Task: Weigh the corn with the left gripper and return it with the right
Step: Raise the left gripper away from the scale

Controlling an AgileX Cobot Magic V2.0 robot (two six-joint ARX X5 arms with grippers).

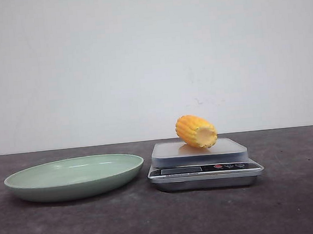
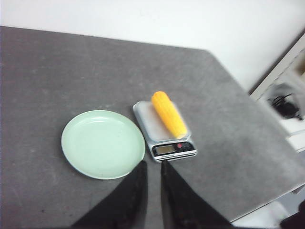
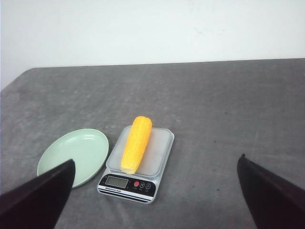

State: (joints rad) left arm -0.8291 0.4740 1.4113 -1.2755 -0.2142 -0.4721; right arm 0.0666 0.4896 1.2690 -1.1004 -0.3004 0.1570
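I see the corn (image 1: 195, 131) lying on its side on top of the scale (image 1: 204, 168). It is yellow-orange with bumpy rows, and its paler cut end points toward me in the front view. From my wrist cameras it looks long and thin. Nothing is holding it. Just to the left of the scale sits a light green plate (image 1: 74, 177) with nothing in it, on the dark gray table (image 1: 295, 203). My left gripper (image 2: 153, 191) hangs well back from the scale, its two black fingers close together with a thin gap, holding nothing. My right gripper (image 3: 155, 193) is spread wide apart, also holding nothing.
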